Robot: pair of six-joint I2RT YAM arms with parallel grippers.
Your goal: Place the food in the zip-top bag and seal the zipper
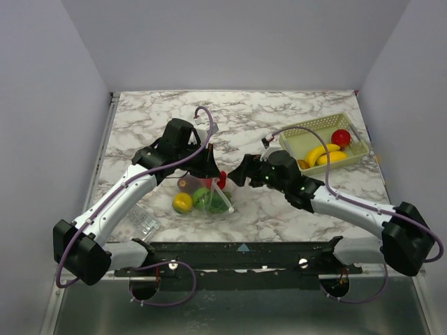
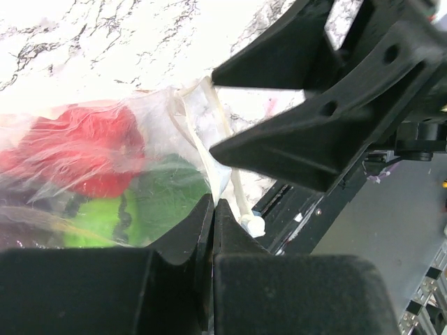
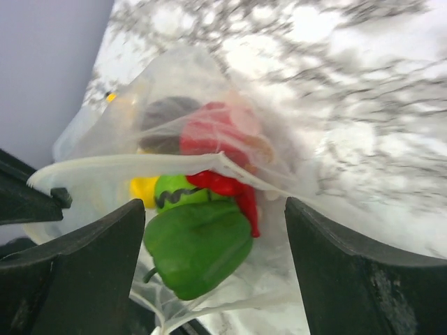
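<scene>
Checking in from the remote desk. The bag (image 3: 160, 77) is lying mid-table (image 1: 293, 112), below the left gripper head. Through the film I'm counting six pieces of food (image 3: 199, 248): two red, two green, one yellow, one dark. The zipper (image 3: 140, 164) is gaping open along the mouth, with its two strips standing apart.

The left gripper (image 2: 211, 202) is sitting at the bag's mouth with its fingers pressed together, pinching the rim film by the end of the zipper. The right gripper (image 3: 213, 206) is facing the same mouth from the other side. Its fingers are spread wide apart and straddling the opening, and I'm not seeing them grip anything.

One basket (image 1: 357, 152) is sitting off to the bag's right and farther back. It's holding four pieces: two bananas (image 1: 320, 153), one red ball (image 1: 341, 137) and one orange bit (image 1: 302, 164). One crinkly packet (image 1: 143, 223) is lying to the bag's left, nearer the arm bases and well apart from it.
</scene>
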